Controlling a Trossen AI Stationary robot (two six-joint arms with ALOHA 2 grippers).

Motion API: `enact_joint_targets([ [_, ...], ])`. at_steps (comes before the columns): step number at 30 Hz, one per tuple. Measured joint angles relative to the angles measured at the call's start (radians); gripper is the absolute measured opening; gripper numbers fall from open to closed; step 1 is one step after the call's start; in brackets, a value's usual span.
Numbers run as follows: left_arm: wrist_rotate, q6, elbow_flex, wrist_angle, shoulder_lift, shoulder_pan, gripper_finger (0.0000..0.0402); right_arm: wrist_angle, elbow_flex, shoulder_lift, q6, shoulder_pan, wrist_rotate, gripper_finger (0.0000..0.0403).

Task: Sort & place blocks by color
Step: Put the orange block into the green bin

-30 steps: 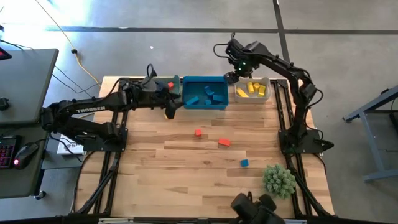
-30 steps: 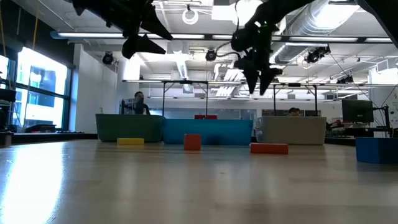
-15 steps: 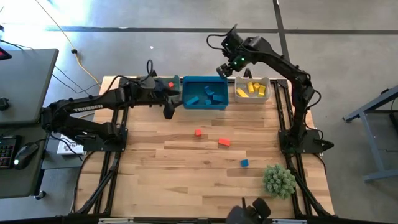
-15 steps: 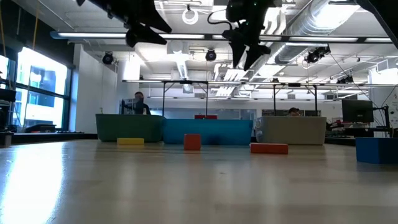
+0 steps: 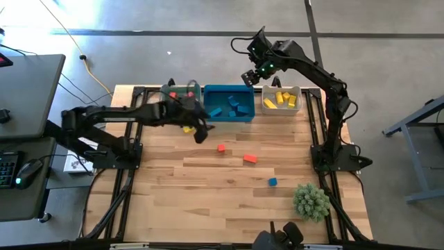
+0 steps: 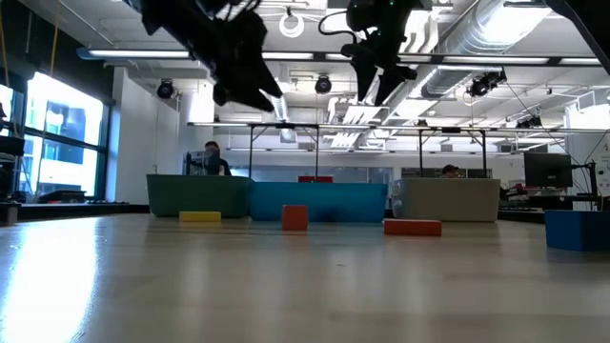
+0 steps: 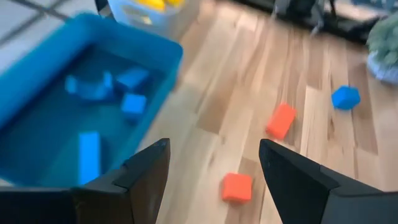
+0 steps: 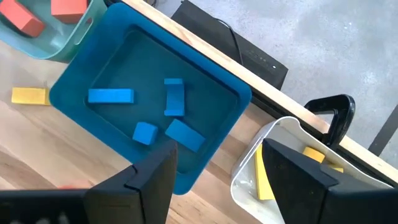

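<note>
Loose blocks lie flat on the wooden table: a yellow bar, a red cube, a red bar and a blue cube. My left gripper hangs open above the table beside the yellow bar, and its wrist view looks past it at the red cube and red bar. My right gripper is open and empty, high over the gap between the blue bin and the white bin.
Three bins line the far edge: a green bin holding red blocks, the blue bin with blue blocks and the white bin with yellow blocks. A spiky green ball sits near the front right. Bare wood lies around the loose blocks.
My left gripper has swung from the green bin's front edge toward the table's right and near side, sinking and rolling a little, and stays open. My right gripper has risen from over the white bin and shifted left toward the blue bin, then held still, open.
</note>
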Motion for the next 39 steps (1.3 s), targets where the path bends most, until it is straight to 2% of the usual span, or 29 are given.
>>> enact_joint_targets([
  [14,-0.027,-0.003,0.0,0.128,0.285,-0.109,0.0236,0.0,-0.001,0.0,0.016,0.0,0.006,0.0224],
  [24,-0.04,-0.003,0.0,0.183,0.396,-0.157,0.0236,-0.001,-0.001,0.0,0.016,0.0,0.007,0.0224],
  [34,-0.16,-0.003,0.0,0.204,0.462,-0.191,0.0236,-0.005,-0.001,0.0,0.015,0.022,0.008,0.0224],
  [39,-0.172,-0.002,-0.001,0.208,0.497,-0.192,0.0236,-0.005,-0.001,0.0,0.011,0.037,0.009,0.0224],
])
